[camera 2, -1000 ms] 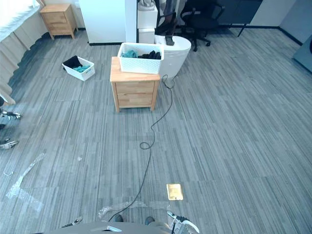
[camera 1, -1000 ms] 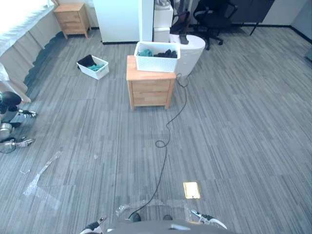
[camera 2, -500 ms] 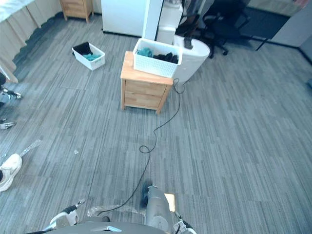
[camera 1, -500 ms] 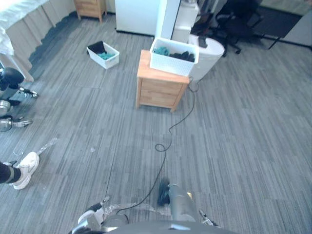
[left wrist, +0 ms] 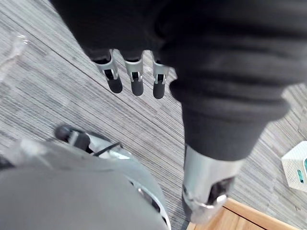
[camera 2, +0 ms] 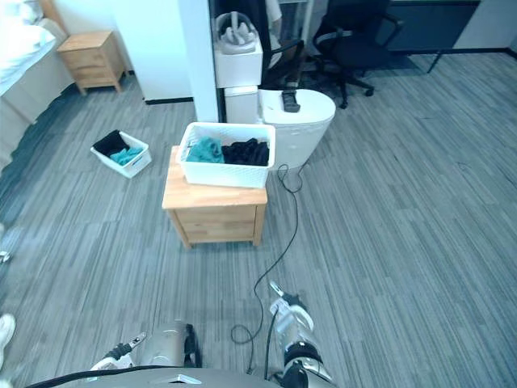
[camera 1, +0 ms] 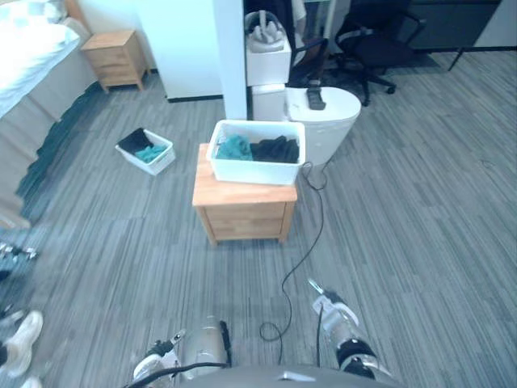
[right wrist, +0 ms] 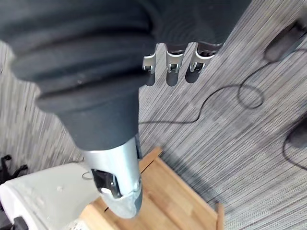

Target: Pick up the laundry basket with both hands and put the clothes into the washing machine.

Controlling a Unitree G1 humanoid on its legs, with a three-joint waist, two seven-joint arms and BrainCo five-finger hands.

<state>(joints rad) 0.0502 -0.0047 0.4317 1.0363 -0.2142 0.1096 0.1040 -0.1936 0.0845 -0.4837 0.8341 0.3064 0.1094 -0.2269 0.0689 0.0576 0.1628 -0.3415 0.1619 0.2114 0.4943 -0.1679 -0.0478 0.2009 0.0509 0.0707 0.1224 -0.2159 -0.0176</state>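
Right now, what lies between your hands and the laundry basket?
In the left eye view, grey floor and the front of the wooden nightstand lie between the left hand, the right hand and the laundry basket atop it.

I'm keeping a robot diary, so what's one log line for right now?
laundry basket: on wooden cabinet, untouched | clothes: inside basket | left hand: open, empty | right hand: open, empty

Both eye views look steeply down from the robot's head, well back from the wooden cabinet [camera 1: 245,212] and the laundry basket [camera 1: 256,164] on its top, and share almost the whole scene. Each wrist view looks along its own hand from very close. The left hand [left wrist: 136,79] and right hand [right wrist: 171,67] both face the floor [camera 1: 420,202], with an edge of probably the same cabinet beyond.
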